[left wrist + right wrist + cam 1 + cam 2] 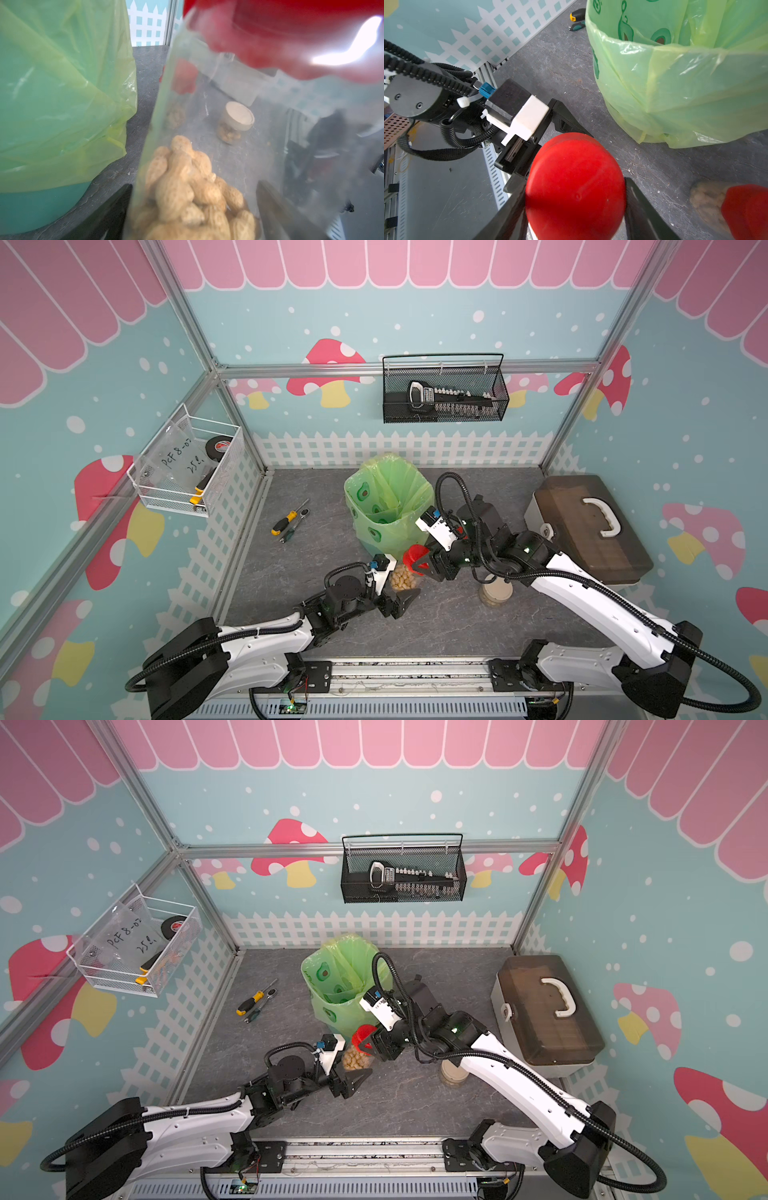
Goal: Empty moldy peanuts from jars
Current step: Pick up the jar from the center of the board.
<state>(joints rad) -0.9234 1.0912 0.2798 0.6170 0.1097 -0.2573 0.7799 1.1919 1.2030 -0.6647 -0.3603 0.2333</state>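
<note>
My right gripper (575,209) is clamped on the red lid (414,556) of a clear jar (402,580), with one black finger (641,209) on each side of the cap. The jar is just beside the bin (386,506) lined with a green bag, over the grey table (332,572). I cannot tell whether its base rests on the table. Its lower part is filled with tan peanuts (187,193) (still in their shells, going by my left wrist view).

My left gripper (402,587) straddles the jar's body below the lid. Its fingers (112,214) stand wide, one at each clear wall and right up against it, but I cannot tell whether they actually press it.

A squat jar (494,593) with a beige lid stands apart on my right, partly under my right arm. Another red-lidded jar (741,209) shows on the table near the bin in my right wrist view (only its edge, and blurred).
</note>
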